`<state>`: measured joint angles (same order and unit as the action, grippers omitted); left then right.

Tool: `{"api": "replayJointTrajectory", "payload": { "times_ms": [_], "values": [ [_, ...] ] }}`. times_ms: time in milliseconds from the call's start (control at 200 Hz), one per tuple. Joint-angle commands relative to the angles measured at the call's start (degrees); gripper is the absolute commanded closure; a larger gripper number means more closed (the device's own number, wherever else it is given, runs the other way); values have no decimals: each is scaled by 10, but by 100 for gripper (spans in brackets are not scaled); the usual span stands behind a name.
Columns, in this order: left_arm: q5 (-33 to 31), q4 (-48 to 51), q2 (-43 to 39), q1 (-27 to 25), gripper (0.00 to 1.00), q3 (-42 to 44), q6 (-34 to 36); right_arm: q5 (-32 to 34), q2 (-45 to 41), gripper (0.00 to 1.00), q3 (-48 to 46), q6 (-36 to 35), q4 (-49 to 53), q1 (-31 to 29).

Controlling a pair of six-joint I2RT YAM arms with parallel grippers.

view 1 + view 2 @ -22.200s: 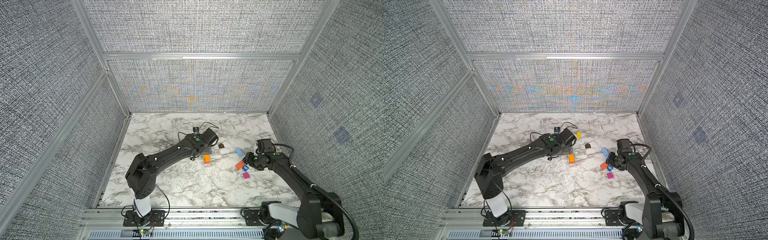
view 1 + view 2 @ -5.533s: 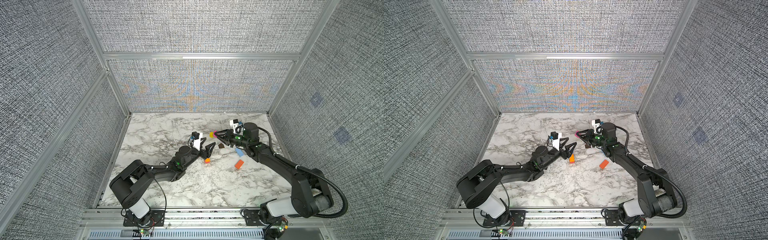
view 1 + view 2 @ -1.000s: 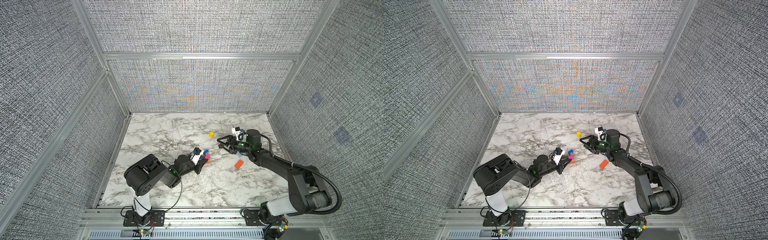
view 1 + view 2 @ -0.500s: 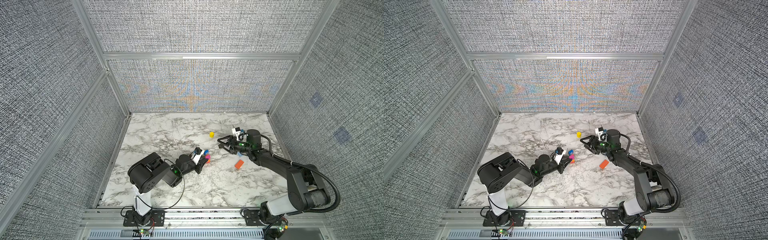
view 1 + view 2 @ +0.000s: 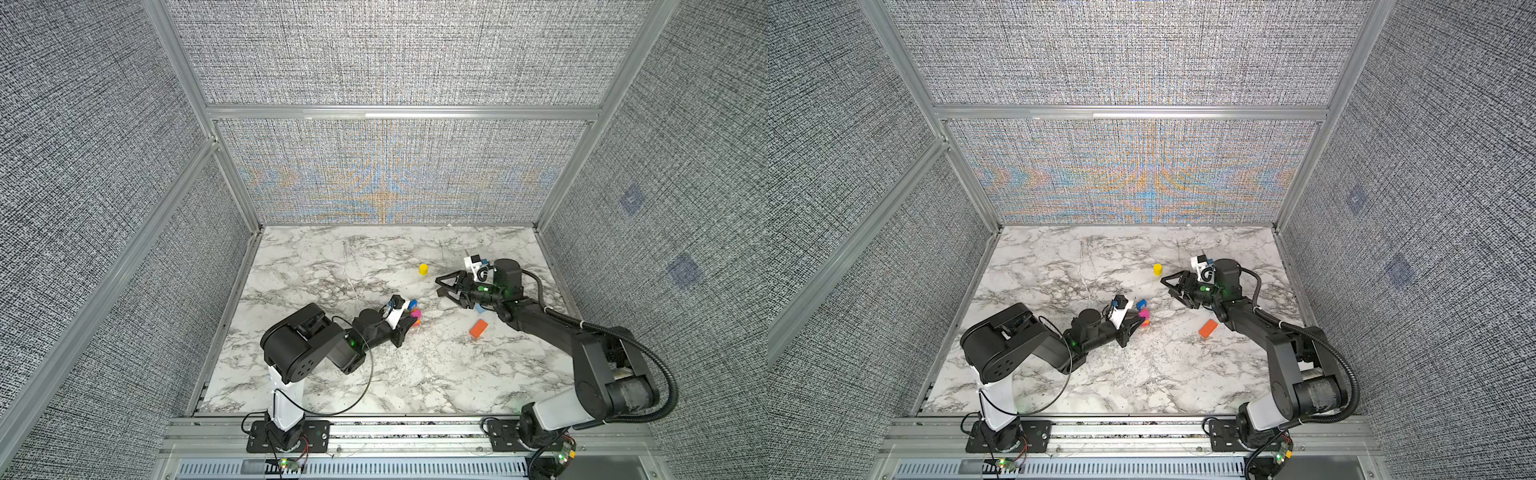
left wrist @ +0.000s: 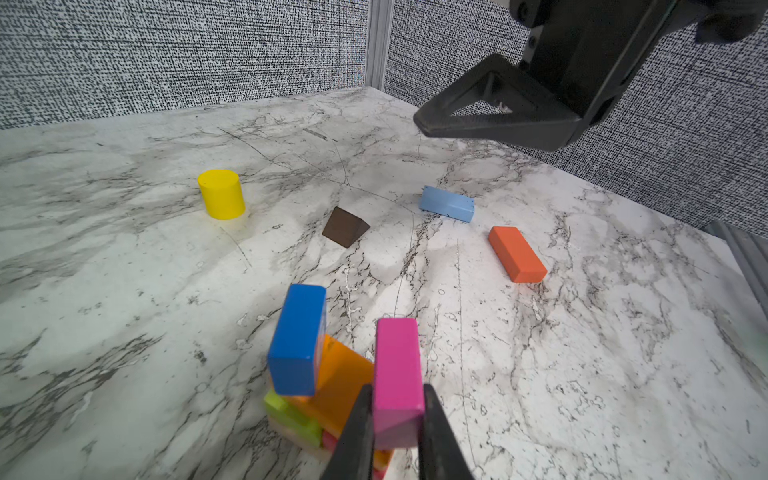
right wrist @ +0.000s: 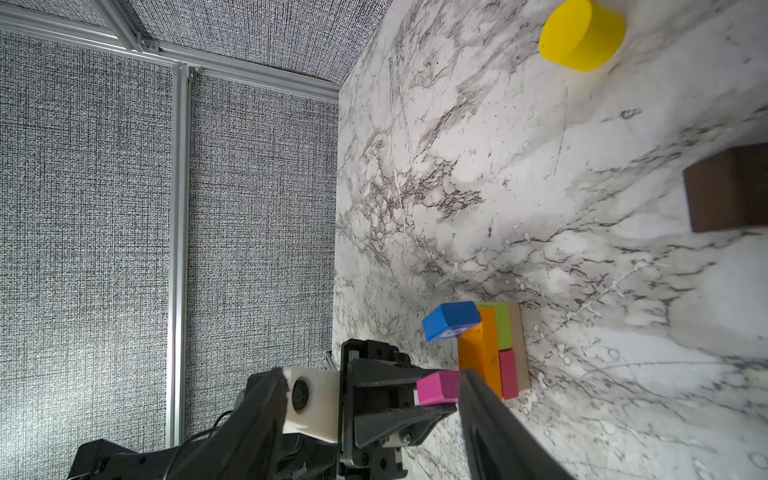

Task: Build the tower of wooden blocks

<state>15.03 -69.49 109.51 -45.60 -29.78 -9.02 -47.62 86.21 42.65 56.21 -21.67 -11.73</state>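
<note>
Left gripper [image 5: 409, 321] is clamped on the magenta block [image 5: 417, 313] in both top views, low over the table [image 5: 332, 270] at the tower [image 5: 416, 321] near the middle. I see the blue block [image 5: 413, 306] just behind the magenta one. Right gripper [image 5: 438, 286] hangs to the right of the tower, jaws apart and empty, pointing toward it. The yellow cylinder [image 5: 423, 269] stands alone beyond both grippers. The orange brick [image 5: 478, 328] lies flat beside the right arm, well clear of the tower. A pale blue block [image 5: 480, 308] peeks from under that arm.

On the left wrist camera, my fingers [image 6: 357, 428] pinch the magenta block's sides over the orange slab [image 6: 340, 382]. The blue block leans tilted on the same slab, close beside it. Under the slab I make out a green block [image 6: 291, 415]. Past the tower lie a brown wedge [image 6: 345, 226], the pale blue block and the orange brick, each apart from the others. One right finger looms above them.

On the right wrist camera, the spread fingers [image 7: 486, 415] frame the left gripper and its block. The tower shows a tan brick [image 7: 517, 345] at the base, with the green block and a pink block [image 7: 509, 374] on it. The orange slab lies on those, and the blue block sits tilted on top. Whether magenta touches the slab I cannot tell.
</note>
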Motion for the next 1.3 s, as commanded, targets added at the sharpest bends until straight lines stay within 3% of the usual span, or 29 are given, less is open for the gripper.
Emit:
{"api": "replayJointTrajectory", "payload": {
  "times_ms": [0,820,1295],
  "values": [
    [-1,-19,2,1,88,-3,4,-9,-1,33,-2,-4,-17,0],
    [-4,-31,13,1,78,-1,5,-9,-16,32,-6,-8,-5,2],
    [1,-35,11,1,63,3,9,-11,-24,32,-1,-27,12,4]
  ]
}}
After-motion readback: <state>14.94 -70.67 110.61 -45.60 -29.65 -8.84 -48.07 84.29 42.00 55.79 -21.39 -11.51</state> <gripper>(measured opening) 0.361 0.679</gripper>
